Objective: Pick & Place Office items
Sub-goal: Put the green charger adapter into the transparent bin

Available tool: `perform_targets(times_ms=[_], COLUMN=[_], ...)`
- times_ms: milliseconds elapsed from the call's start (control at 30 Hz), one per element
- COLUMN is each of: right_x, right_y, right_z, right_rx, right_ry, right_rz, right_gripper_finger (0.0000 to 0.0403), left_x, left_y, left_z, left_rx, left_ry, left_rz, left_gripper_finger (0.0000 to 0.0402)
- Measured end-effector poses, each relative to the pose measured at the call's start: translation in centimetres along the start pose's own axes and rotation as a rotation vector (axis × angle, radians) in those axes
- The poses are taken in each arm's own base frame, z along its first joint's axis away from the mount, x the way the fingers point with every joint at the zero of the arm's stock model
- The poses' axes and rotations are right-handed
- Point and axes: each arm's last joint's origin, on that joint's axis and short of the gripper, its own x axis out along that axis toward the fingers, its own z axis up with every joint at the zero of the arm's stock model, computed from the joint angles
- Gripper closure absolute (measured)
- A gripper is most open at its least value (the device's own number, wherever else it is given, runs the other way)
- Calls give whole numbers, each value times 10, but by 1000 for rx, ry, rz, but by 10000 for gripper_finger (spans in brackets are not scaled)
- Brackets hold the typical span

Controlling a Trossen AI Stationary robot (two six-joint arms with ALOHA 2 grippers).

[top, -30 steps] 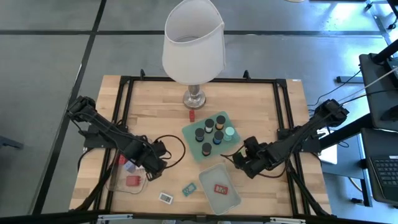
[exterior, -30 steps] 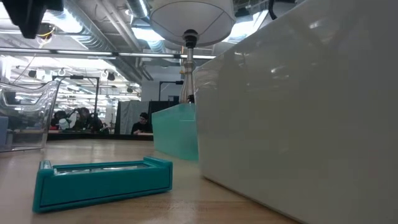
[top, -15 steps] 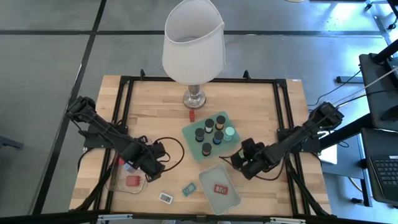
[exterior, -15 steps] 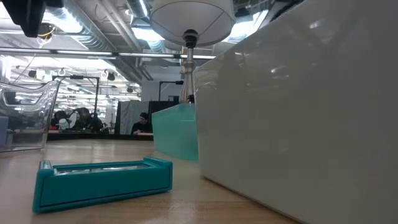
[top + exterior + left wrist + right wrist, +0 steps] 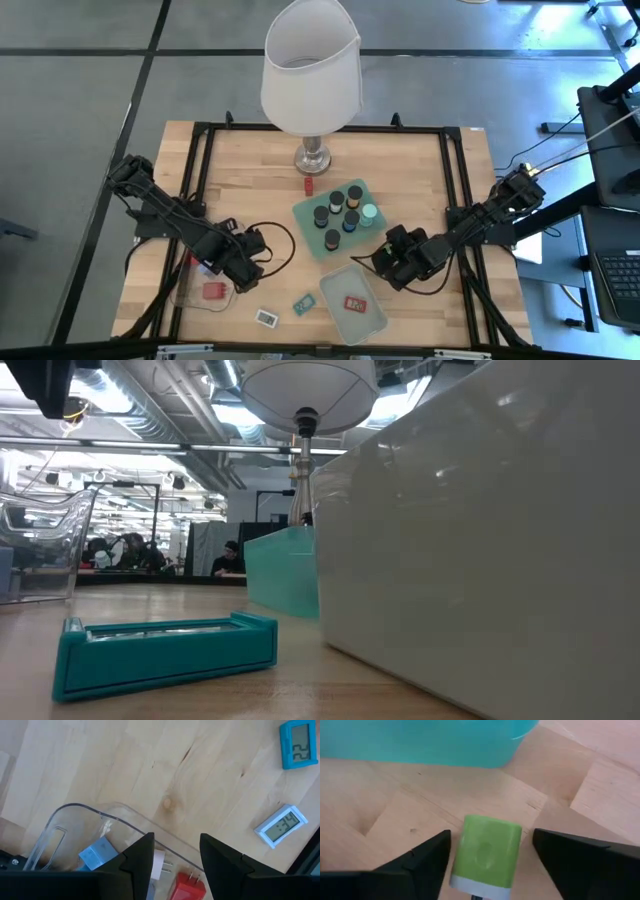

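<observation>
My right gripper (image 5: 491,840) (image 5: 385,262) is low over the table between the two mint trays. It is open, with one finger on each side of a green block with a white end (image 5: 486,851) and a narrow gap on both sides. The block lies on the wood beside a tray wall (image 5: 420,742). My left gripper (image 5: 176,842) (image 5: 238,265) hangs open above the clear bin (image 5: 80,812). That bin holds a blue block (image 5: 97,855), a white plug piece (image 5: 160,862) and a red block (image 5: 189,887).
The far mint tray (image 5: 305,215) holds several dark cylinders. The near tray (image 5: 370,318) holds a red item (image 5: 355,302). A teal rectangle (image 5: 303,303) and a white one (image 5: 267,317) lie near the front edge. A red block (image 5: 309,185) sits by the lamp base (image 5: 314,158).
My right gripper has sunk toward the table, down over the green block between the trays. The left arm and the items have stayed where they were.
</observation>
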Motion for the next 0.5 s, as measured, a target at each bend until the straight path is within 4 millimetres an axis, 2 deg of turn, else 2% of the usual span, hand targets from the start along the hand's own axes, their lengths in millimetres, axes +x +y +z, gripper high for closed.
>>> perform_targets(times_ms=[267,500], right_x=[0,1], right_y=[0,2], right_z=[-1,1], right_rx=[-97,-150], right_ry=[21,57], right_rz=[5,15], right_gripper_finger=[255,255], left_x=[0,0], left_y=[0,1], left_z=[0,2], left_rx=[0,-1], left_ry=[-2,-41], left_rz=[1,20], left_gripper_finger=[249,248])
